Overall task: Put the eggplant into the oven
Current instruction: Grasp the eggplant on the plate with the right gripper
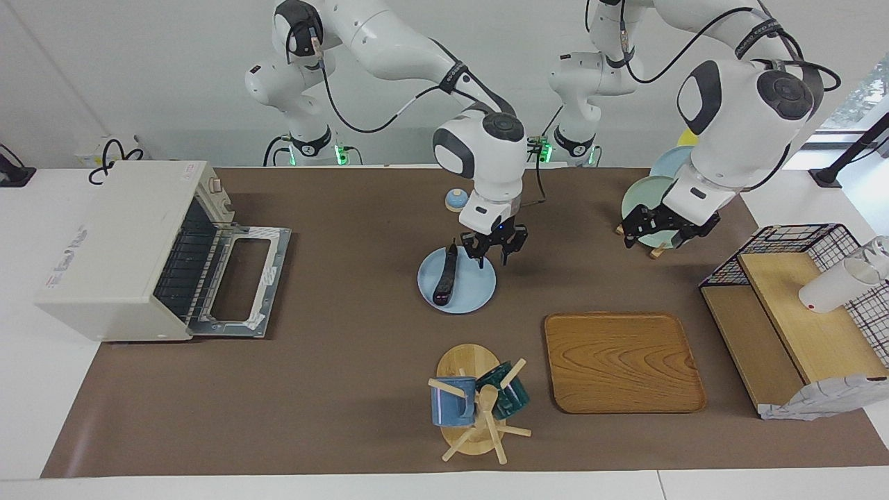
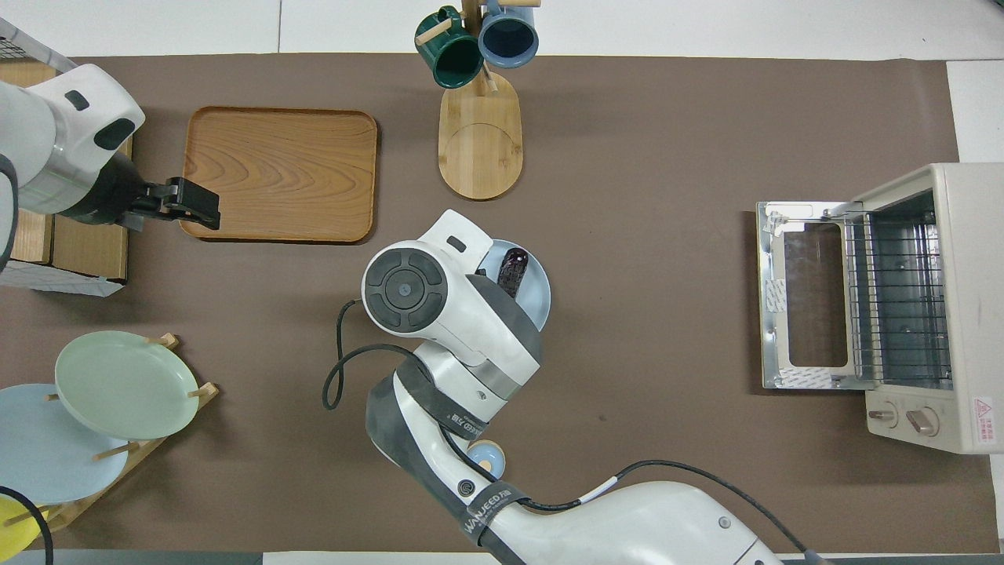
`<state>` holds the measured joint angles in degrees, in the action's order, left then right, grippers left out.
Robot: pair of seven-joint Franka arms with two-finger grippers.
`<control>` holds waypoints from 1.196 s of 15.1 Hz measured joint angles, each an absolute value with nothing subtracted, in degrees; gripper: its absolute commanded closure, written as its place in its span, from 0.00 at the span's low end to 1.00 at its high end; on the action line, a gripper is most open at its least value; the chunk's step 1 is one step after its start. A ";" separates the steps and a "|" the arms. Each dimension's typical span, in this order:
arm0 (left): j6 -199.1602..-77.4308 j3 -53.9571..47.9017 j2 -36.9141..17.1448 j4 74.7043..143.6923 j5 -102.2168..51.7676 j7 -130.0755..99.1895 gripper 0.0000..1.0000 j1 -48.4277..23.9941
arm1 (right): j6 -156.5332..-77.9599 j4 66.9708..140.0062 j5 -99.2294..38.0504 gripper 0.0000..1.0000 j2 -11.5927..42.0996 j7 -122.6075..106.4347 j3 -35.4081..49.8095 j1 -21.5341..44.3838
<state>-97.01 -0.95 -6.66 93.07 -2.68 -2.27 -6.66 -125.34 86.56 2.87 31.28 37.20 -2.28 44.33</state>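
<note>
- The right gripper [image 1: 492, 254] hangs above the light blue plate [image 1: 479, 292], fingers apart, holding nothing.
- The eggplant [image 1: 446, 278] lies on this plate, beside the gripper.
- Step, as I judge: reaching; next it must lower and close on the eggplant.
- The oven [image 1: 118, 243] stands open at the right arm's end.
- The left gripper [image 1: 665, 223] moves, wide open, above the wooden tray's edge.
</note>
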 measured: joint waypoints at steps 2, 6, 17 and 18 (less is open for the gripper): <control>-95.08 -0.95 -4.86 93.53 -1.74 -1.81 0.00 -6.27 | -129.59 89.78 2.87 0.49 31.07 37.07 -2.33 44.03; -94.52 -1.04 -1.23 97.19 -1.41 -1.77 0.00 -6.27 | -134.12 94.89 3.05 0.53 30.45 37.06 -0.93 44.62; -88.61 -1.20 1.04 93.39 0.66 -1.06 0.00 -5.49 | -140.79 101.91 3.57 1.00 28.89 36.25 -0.54 44.76; -88.46 -1.65 1.04 93.40 0.66 -1.06 0.00 -4.82 | -140.86 101.97 3.66 1.00 28.79 36.06 -0.53 44.77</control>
